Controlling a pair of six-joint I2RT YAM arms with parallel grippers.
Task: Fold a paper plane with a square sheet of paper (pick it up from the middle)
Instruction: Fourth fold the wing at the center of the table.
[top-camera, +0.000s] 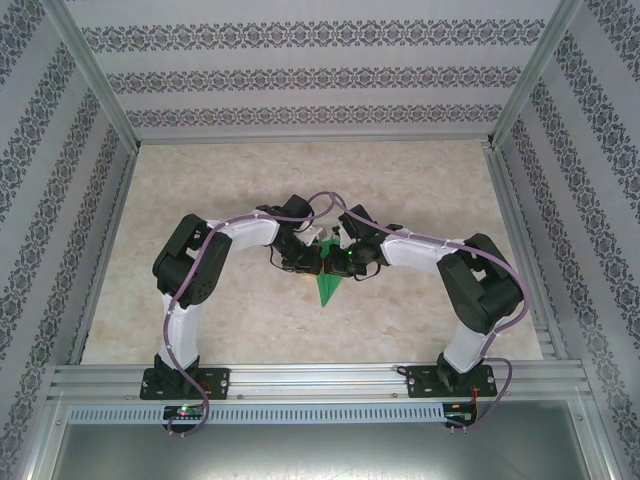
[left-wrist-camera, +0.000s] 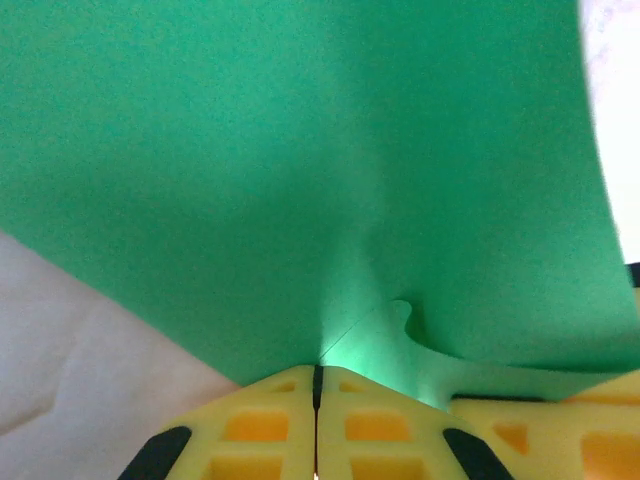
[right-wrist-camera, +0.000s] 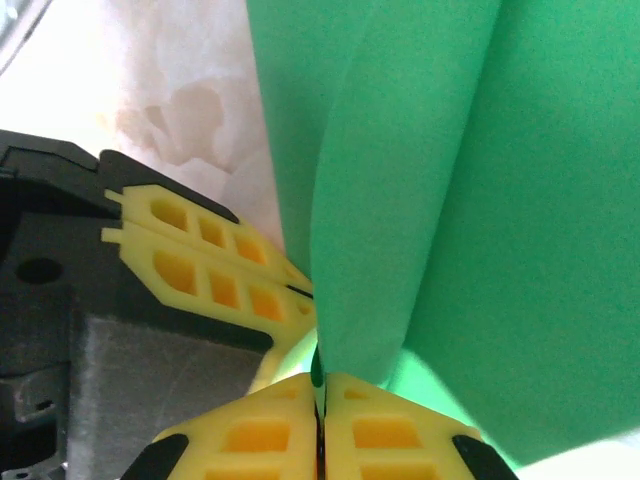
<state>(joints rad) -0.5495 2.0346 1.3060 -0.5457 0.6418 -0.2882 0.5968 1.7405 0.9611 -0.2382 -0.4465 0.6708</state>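
Observation:
The bright green sheet of paper (top-camera: 327, 287) is held above the table between both grippers and hangs toward the near edge as a narrow pointed shape. My left gripper (top-camera: 306, 259) and right gripper (top-camera: 345, 258) meet tip to tip over it. In the left wrist view the paper (left-wrist-camera: 300, 170) spreads wide and curved, and the left gripper (left-wrist-camera: 317, 376) is shut on its lower edge. In the right wrist view the paper (right-wrist-camera: 420, 190) shows a long fold, and the right gripper (right-wrist-camera: 318, 382) is shut on the fold's edge. The left gripper's yellow fingers (right-wrist-camera: 205, 255) sit just beside it.
The pale marbled table (top-camera: 200, 190) lies under the arms, framed by aluminium rails (top-camera: 320, 380) and patterned walls (top-camera: 300, 70). A purple cable (top-camera: 330, 200) loops over both wrists. The right gripper's yellow finger (left-wrist-camera: 560, 425) pokes into the left wrist view.

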